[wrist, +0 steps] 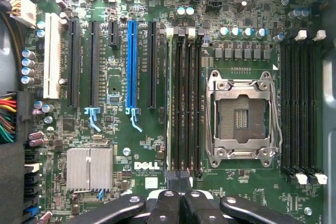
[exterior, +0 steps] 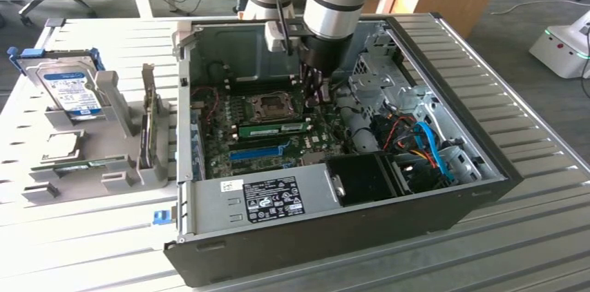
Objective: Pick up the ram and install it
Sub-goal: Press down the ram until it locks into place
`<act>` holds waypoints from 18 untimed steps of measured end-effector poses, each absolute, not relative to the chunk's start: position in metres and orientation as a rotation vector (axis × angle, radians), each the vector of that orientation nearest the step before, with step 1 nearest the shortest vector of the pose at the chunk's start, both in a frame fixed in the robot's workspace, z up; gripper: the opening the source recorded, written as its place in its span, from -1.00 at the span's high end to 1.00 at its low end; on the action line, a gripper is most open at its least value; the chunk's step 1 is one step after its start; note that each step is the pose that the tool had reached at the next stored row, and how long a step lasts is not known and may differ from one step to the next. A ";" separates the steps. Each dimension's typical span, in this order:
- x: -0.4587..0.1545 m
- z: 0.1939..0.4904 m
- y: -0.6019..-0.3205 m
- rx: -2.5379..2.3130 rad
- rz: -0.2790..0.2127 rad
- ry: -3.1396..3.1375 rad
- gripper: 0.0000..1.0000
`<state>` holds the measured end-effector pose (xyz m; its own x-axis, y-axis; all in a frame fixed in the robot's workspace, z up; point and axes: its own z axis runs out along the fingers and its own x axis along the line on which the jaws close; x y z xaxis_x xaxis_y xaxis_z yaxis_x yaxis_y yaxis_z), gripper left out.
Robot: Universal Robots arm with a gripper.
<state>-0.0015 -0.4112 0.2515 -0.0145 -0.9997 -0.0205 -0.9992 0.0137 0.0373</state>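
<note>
Right now your tool (wrist: 182, 183) is pinched fully shut with nothing between its fingers, and it hangs low inside the open computer case (exterior: 479, 168), which lies on its side on the worktop (exterior: 544, 237) so that the motherboard (wrist: 105, 129) faces up at you. The ram (wrist: 169, 103) is not in your grip. In the wrist view you see it edge-on as a thin pale-green line, standing in the outermost slot of the bank just beside the empty processor socket (wrist: 241, 114), on the side towards the bright-blue slot (wrist: 131, 66). From the exterior view it reads as a long green stick (exterior: 273, 128) upright on the board, just below the socket (exterior: 273, 104), with the tool (exterior: 318, 95) near its end on that view's right. Judging by how it stands, straight and level along the slot, it looks seated, though you cannot tell whether the end clips have locked. The closed fingers make sense here as a blunt pusher rather than a clamp, since pressing a stick home needs a firm tip; whether they actually touch the stick's end you cannot tell. Off to the exterior view's left, well apart from the case, a grey fixture (exterior: 120, 181) holds a hard drive (exterior: 69, 88) and an expansion card (exterior: 148, 126) upright, so each can be gripped from above.
</note>
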 end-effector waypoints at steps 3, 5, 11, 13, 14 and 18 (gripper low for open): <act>-0.002 0.252 -0.411 2.197 -0.064 -2.228 0.79; -0.004 0.252 -0.411 2.197 -0.064 -2.228 0.79; -0.020 0.251 -0.411 2.198 -0.063 -2.229 0.79; -0.025 0.251 -0.411 2.198 -0.063 -2.229 0.79; -0.028 0.251 -0.411 2.198 -0.063 -2.229 0.79; -0.038 0.251 -0.411 2.198 -0.063 -2.229 0.79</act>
